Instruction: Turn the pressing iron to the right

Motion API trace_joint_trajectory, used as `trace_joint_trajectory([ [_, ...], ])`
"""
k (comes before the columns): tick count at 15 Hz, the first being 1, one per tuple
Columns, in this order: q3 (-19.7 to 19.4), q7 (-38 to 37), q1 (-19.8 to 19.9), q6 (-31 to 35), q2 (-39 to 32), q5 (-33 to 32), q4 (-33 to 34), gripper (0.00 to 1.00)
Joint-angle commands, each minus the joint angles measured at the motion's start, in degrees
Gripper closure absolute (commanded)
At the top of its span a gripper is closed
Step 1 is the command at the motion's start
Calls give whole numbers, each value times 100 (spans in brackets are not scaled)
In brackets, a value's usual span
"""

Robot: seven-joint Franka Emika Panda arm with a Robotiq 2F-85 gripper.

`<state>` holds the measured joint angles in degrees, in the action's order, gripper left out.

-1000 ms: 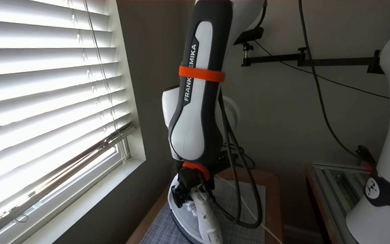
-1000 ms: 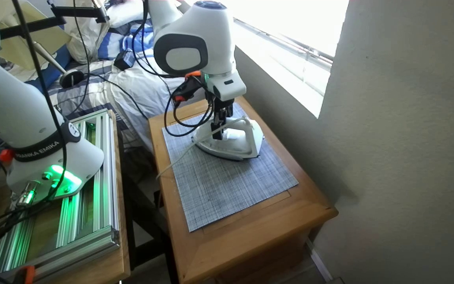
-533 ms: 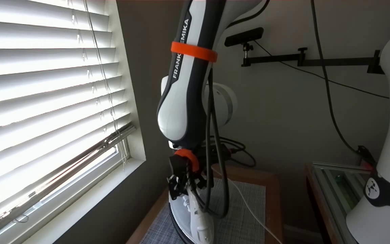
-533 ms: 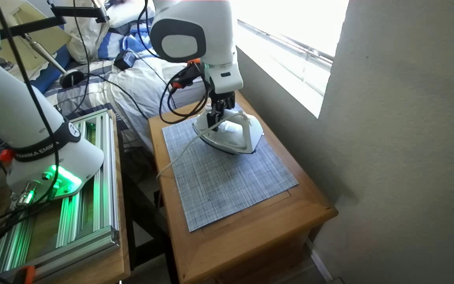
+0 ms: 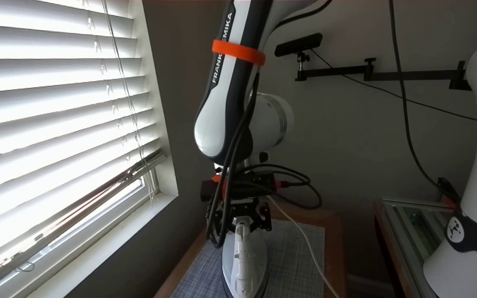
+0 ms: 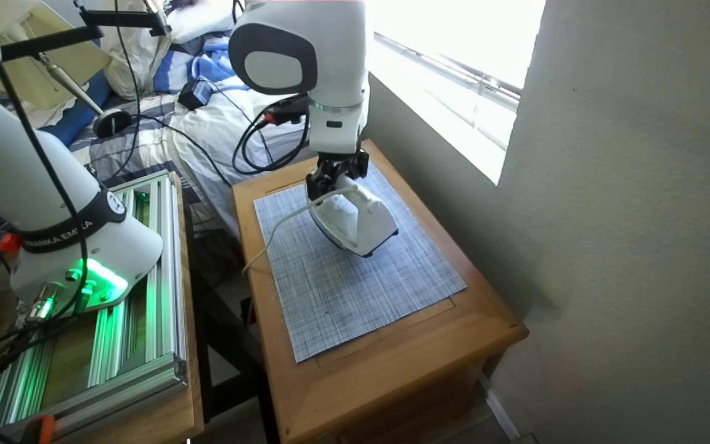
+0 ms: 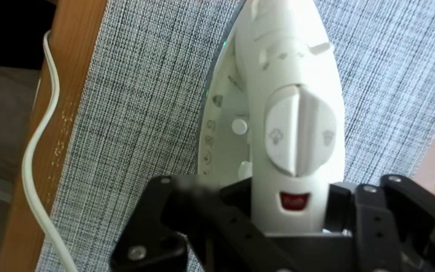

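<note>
"Pressing iron (image 7: 259, 113), as the wrist view has it: what comes from the left?"

"At 9 o'clock, a thin off-white cord (image 7: 26, 170) curving over the wooden table (image 7: 76, 49). Next the grey woven mat (image 7: 145, 94), then the iron's rim with small printed marks (image 7: 209, 139), two roundish white knobs (image 7: 239, 126), and the creamy white handle (image 7: 289, 64). The body narrows toward 12."

"Anything on the handle?"

"A round dial (image 7: 308, 130), one ridge down its middle, a symbol on either half. Toward 6, a small red window (image 7: 295, 201)."

"And the gripper (image 7: 290, 203)?"

"At 6 o'clock, black fingers (image 7: 338, 206) clamped on the handle from both sides."

"Where does the iron sit?"

"In an exterior view: on the mat, toward 12 from its middle, flat heel (image 6: 381, 228) facing between 4 and 5."
</note>
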<state>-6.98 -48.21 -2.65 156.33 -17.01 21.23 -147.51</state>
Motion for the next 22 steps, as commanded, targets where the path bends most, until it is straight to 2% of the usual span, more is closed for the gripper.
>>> trace_joint_trajectory([
  [1, -29, -673, 61, 20, 295, 175, -198, 100],
  [4, -107, -1195, 24, 109, 253, 55, -249, 100],
  [10, -134, -1773, 4, 227, 136, -75, -216, 100],
  [22, -169, -1943, -115, 572, -140, -290, -150, 100],
])
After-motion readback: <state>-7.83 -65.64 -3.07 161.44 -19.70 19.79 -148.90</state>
